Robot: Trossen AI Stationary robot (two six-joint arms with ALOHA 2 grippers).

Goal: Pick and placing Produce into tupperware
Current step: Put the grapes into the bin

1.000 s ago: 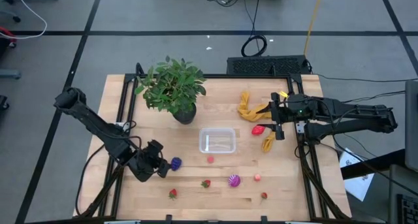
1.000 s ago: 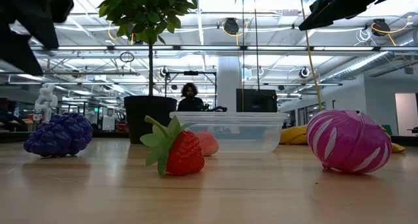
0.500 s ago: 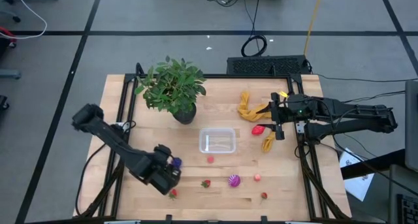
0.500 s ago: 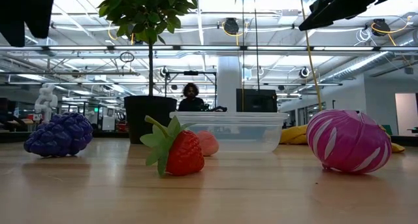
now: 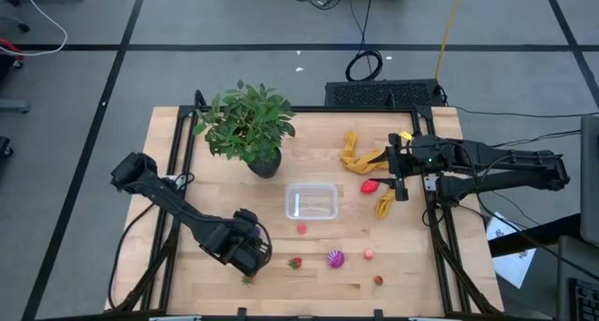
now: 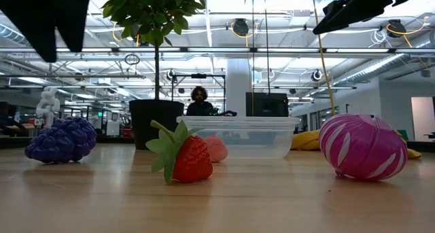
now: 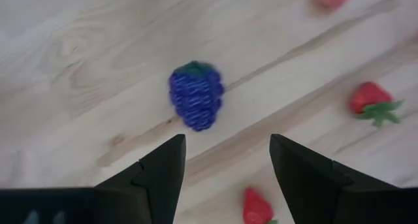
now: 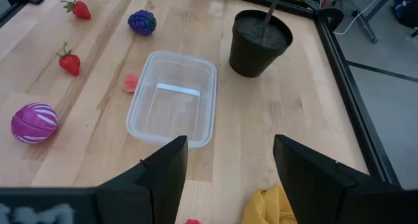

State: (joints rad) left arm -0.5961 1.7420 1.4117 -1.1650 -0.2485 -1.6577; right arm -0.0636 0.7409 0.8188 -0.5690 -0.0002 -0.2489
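Note:
My left gripper hangs open above the table's near left part, pointing steeply down. A purple bumpy berry lies on the wood just beyond its fingertips, untouched, and two strawberries lie close by. The clear tupperware stands at mid-table with nothing in it. A pink piece, a magenta striped ball and more red pieces lie in front of it. My right gripper waits open above the right side, beside a red piece.
A potted plant stands at the far left, close behind the tupperware's left end. A mustard-yellow cloth lies bunched under the right arm. Bare wood shows between the tupperware and the row of fruit near the front edge.
My left gripper has swung toward the table's right and near edge, passing over the purple berry, and tipped to point more steeply down. Its fingers stay open. No fruit has moved.

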